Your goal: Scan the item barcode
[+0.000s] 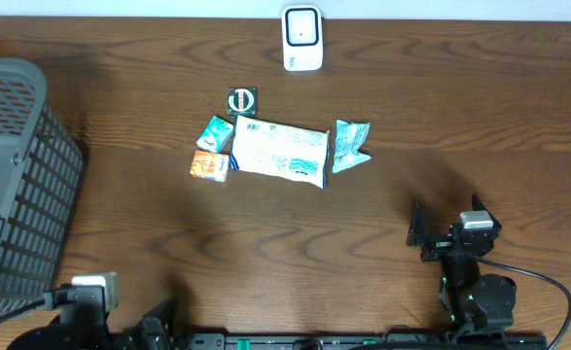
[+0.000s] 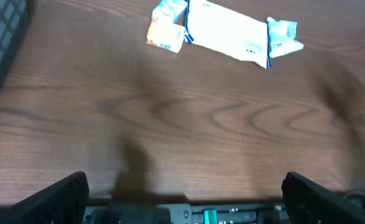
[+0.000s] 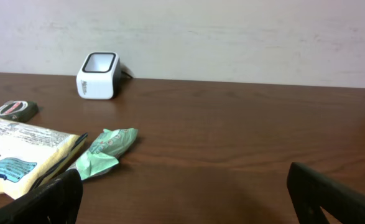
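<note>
Right pincer [image 3: 188, 202] stands with its jaws spread wide and holds nothing. The left pincer [image 2: 191, 199] is in the same condition, spread and empty. Both are raised above the near edge of the wooden table [image 1: 266, 253].

The items lie in a cluster at mid-table, well apart from both pincers: ahead and to the left of the right pincer, ahead and slightly right of the left. The white packet [image 1: 279, 153] is the largest, and its long axis runs across the table, slightly tilted. A green sachet [image 1: 349, 146] lies just beside its right end and is the item nearest the right pincer. Two small boxes [image 1: 212, 151] sit at its left end. Which face carries a barcode cannot be read at this distance.

The scanner [image 1: 303, 39] stands upright at the far edge, beyond the cluster. A grey basket [image 1: 13, 194] occupies the left side. Behind the table is a plain pale wall [image 3: 232, 31].
</note>
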You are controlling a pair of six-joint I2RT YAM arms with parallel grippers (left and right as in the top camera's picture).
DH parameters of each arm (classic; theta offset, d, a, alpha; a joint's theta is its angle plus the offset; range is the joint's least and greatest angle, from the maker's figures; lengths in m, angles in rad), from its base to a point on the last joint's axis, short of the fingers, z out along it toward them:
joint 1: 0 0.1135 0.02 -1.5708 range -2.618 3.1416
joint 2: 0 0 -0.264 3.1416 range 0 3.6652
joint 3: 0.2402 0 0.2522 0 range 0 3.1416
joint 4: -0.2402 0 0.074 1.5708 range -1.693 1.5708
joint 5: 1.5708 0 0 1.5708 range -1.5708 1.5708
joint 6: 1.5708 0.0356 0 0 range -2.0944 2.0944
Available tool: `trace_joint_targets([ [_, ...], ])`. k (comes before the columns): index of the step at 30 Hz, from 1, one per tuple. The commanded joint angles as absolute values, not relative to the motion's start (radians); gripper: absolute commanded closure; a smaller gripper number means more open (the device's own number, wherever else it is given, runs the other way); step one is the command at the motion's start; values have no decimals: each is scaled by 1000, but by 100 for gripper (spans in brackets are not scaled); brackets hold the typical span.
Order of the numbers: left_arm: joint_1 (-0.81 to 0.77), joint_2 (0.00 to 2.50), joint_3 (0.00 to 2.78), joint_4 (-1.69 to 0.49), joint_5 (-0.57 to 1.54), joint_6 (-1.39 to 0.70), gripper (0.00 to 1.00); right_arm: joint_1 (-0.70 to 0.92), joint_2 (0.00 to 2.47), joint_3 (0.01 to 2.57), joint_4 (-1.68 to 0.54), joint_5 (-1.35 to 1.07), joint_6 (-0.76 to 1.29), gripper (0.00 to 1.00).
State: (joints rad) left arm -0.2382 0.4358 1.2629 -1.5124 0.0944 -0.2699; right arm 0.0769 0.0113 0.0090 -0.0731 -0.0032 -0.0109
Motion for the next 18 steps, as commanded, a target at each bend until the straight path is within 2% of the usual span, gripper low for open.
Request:
trace_joint_targets([
  [1,-238,435,1195,-1471,59,-297,2,76,7,6,-75,-2,-1,1],
  [12,-238,436,1001,-1077,47,-297,2,76,7,6,-75,-2,-1,1],
  [18,-238,436,938,-959,-13,-297,2,76,7,6,-75,-2,-1,1],
])
